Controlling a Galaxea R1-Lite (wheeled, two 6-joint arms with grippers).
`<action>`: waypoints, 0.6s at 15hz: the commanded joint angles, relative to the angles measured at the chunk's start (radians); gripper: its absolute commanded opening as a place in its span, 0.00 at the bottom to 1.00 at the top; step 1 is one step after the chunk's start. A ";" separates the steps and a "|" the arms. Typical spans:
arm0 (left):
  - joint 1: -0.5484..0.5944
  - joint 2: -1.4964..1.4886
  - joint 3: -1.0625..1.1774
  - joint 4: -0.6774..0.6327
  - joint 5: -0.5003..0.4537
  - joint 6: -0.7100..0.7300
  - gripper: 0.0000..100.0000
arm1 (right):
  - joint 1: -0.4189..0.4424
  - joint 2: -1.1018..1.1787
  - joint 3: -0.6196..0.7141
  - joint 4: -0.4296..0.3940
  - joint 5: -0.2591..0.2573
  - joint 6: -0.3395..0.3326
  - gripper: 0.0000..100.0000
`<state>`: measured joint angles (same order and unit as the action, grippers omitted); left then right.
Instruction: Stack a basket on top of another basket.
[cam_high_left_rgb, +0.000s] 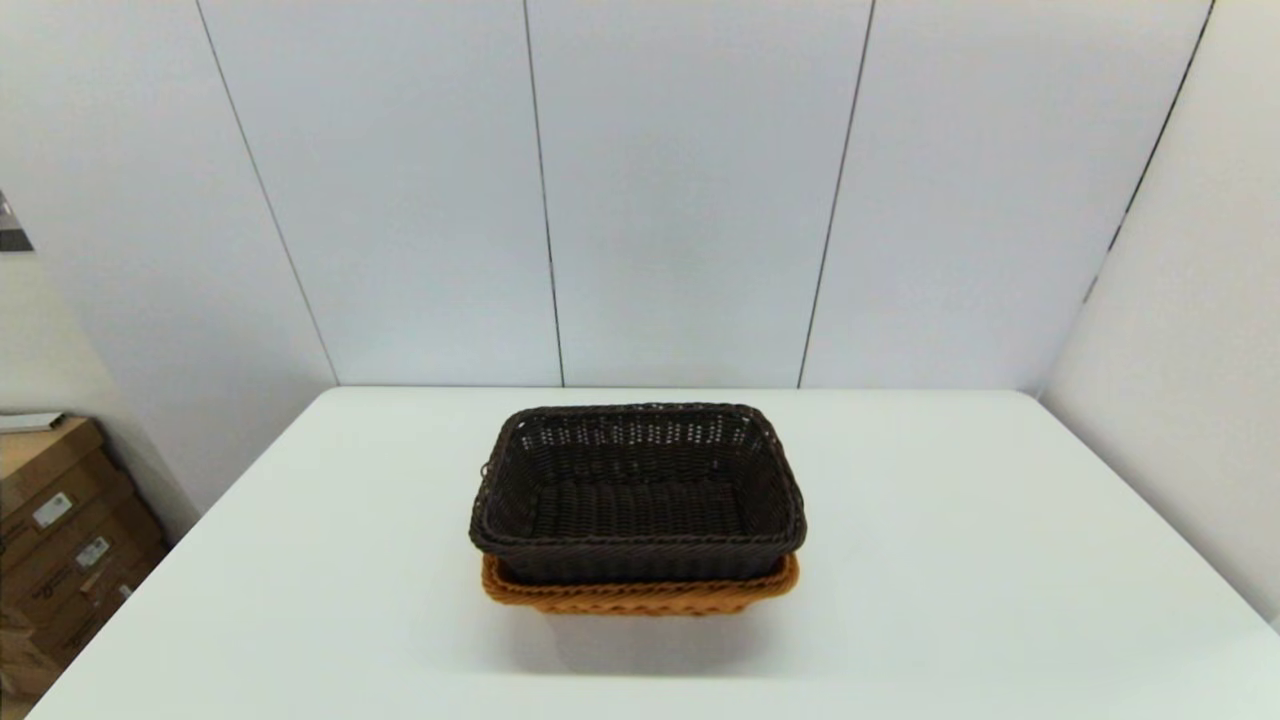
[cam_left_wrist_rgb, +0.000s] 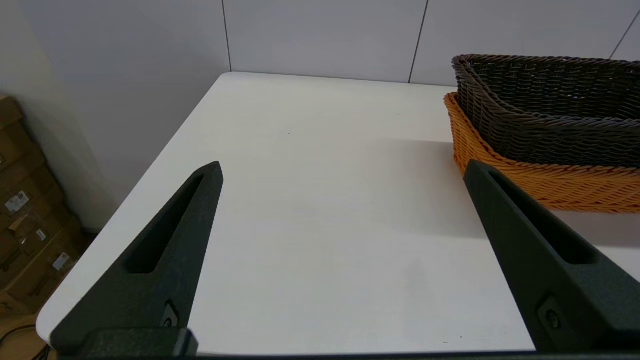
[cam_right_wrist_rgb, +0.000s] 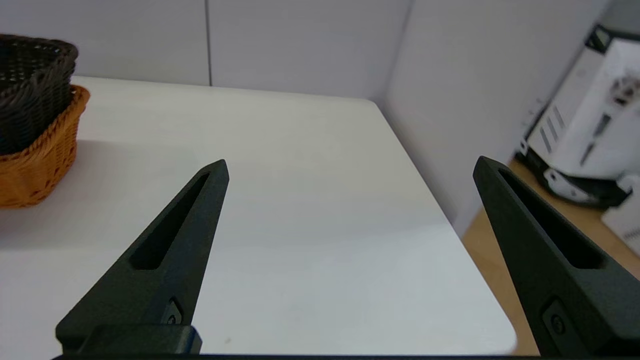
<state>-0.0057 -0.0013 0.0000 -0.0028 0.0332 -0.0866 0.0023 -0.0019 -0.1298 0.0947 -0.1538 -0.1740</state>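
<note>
The dark brown basket (cam_high_left_rgb: 638, 490) sits nested inside the orange basket (cam_high_left_rgb: 640, 592) at the middle of the white table; only the orange rim and lower side show beneath it. Both arms are out of the head view. My left gripper (cam_left_wrist_rgb: 342, 170) hovers open over bare table near its left front corner, well clear of the dark basket (cam_left_wrist_rgb: 550, 107) and the orange basket (cam_left_wrist_rgb: 525, 170). My right gripper (cam_right_wrist_rgb: 350, 167) is open above the table's right side, with the dark basket (cam_right_wrist_rgb: 30, 85) and orange basket (cam_right_wrist_rgb: 37, 160) off to one side. Nothing is held.
Cardboard boxes (cam_high_left_rgb: 60, 530) are stacked on the floor left of the table (cam_high_left_rgb: 1000, 560). A white machine (cam_right_wrist_rgb: 590, 125) stands on the floor beyond the table's right edge. Wall panels close off the back and right.
</note>
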 joint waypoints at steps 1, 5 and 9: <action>0.000 0.000 0.000 0.000 0.001 -0.001 1.00 | 0.001 0.000 0.070 -0.020 0.137 0.050 1.00; 0.000 0.000 0.000 0.000 0.001 -0.001 1.00 | 0.001 0.002 0.105 -0.033 0.166 0.110 1.00; 0.000 0.000 0.000 0.000 0.001 -0.001 1.00 | 0.001 0.002 0.105 -0.039 0.138 0.194 1.00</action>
<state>-0.0062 -0.0013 0.0000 -0.0023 0.0330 -0.0866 0.0028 -0.0023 -0.0249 0.0553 -0.0157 0.0115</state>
